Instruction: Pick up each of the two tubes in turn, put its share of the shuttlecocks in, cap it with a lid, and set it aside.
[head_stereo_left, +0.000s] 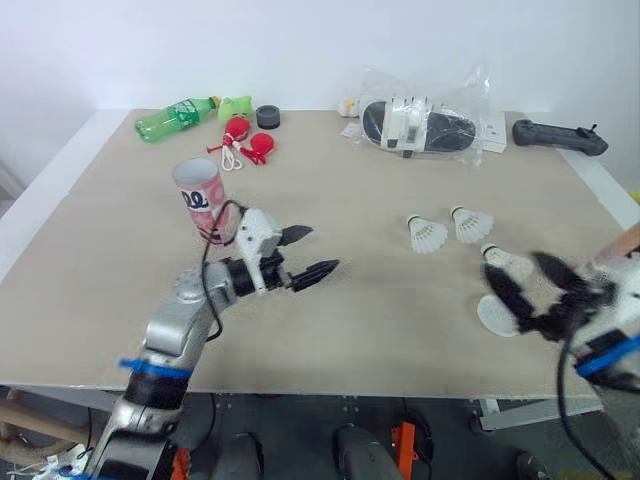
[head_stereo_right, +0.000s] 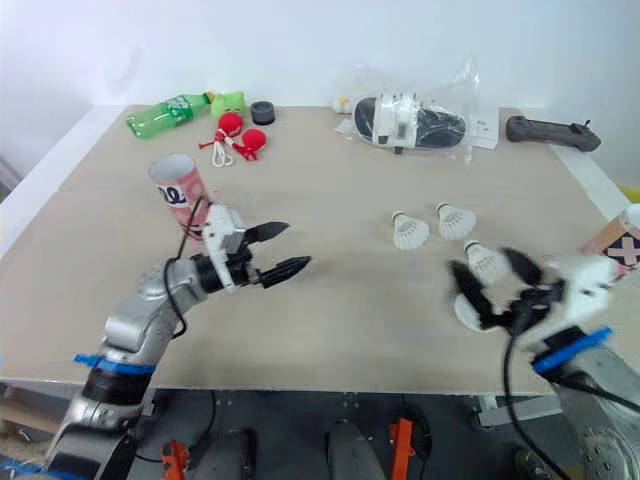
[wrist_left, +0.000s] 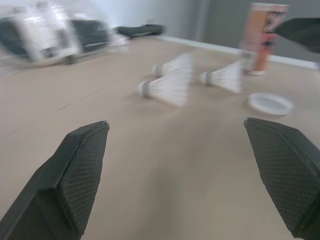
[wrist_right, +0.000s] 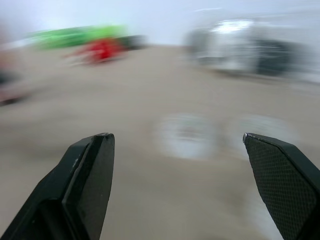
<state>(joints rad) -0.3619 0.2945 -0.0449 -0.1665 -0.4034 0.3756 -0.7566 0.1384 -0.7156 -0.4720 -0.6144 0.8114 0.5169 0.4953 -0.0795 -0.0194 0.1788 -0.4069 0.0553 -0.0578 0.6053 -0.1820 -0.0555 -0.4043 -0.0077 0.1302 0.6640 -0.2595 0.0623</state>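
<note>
Tube (head_stereo_left: 203, 200): upright, left side of table (head_stereo_left: 380, 330), just behind left gripper (head_stereo_left: 318, 250), outside its wide-spread fingers (nothing held). Shuttlecocks (head_stereo_left: 427, 235): three, lying right of centre. The nearest, and a white lid (head_stereo_left: 493, 316), are just beside right gripper (head_stereo_left: 527, 288), whose fingers are also wide and empty.

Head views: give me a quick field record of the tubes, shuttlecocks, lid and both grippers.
tube one: pink-and-white cardboard tube, upright, open top, just behind left gripper
tube two: second pink tube, upright, at the table's right edge
shuttlecocks: three white feather shuttlecocks, lying on beige table
lid: white round lid, flat, beside right gripper
left gripper: open, empty
right gripper: open, empty, by the nearest shuttlecock
</note>
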